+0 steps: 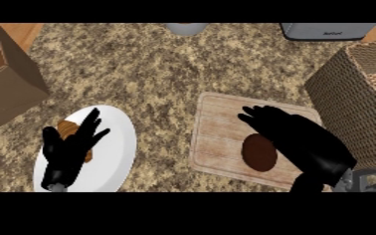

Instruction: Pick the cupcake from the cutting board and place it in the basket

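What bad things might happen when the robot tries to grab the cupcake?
The right robot hand hovers open over the cupcake, so closing off-centre might squash or tip it. The basket stands tall right beside the cutting board, so a low lift could bump its wall.

— Worktop (147,64): speckled stone look, brown and beige, rough-grained pattern. Cutting board (220,129) at 4 o'clock?

— Pale wood, planked, grain showing, matt. Basket (345,94) at 3 o'clock: woven wicker, coarse brown weave.

— Plate (117,144) at 8 o'clock: smooth white, like glazed ceramic. Hands?

— Left hand (70,149) and right hand (308,139): black, matt, plastic-like. Cupcake (258,152): dark brown, dull top.

— Box (18,84) at 9 o'clock: flat brown, cardboard-like. Appliance (327,31) at 1 o'clock?

— Grey, brushed-metal look, smooth. Pastry (70,128) on plate: golden brown, slightly glossy crust.
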Action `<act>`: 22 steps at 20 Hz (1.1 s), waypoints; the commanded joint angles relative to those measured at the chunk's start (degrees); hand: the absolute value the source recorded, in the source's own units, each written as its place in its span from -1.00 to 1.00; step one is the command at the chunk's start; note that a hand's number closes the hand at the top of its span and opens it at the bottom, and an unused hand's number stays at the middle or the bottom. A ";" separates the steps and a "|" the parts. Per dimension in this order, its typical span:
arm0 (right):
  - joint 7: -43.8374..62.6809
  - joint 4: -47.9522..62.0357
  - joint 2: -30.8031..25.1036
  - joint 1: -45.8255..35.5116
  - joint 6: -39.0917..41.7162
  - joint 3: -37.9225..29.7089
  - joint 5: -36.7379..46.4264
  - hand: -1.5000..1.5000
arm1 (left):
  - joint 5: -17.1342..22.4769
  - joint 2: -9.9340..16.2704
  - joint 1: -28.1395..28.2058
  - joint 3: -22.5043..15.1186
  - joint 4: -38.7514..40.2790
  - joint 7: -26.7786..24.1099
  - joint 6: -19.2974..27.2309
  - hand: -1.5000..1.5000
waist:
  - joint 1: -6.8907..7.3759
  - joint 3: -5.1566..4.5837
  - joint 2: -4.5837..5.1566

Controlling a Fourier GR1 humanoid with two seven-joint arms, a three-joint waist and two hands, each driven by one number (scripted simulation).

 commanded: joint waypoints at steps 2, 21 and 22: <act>-5.67 5.82 2.18 0.85 -3.16 0.51 4.64 -1.00 | -1.57 0.33 1.33 0.44 5.68 2.35 0.77 0.00 | 0.35 -0.85 0.79; -5.86 14.52 8.67 0.20 -0.96 3.42 12.83 -1.00 | -3.06 -0.20 2.80 1.58 3.80 2.75 -0.34 0.00 | 0.41 -0.88 0.67; -8.85 15.59 6.63 1.27 -2.40 3.40 14.12 -1.00 | -3.24 -0.67 3.33 1.73 6.94 -0.97 -1.62 0.00 | 0.25 -0.89 0.74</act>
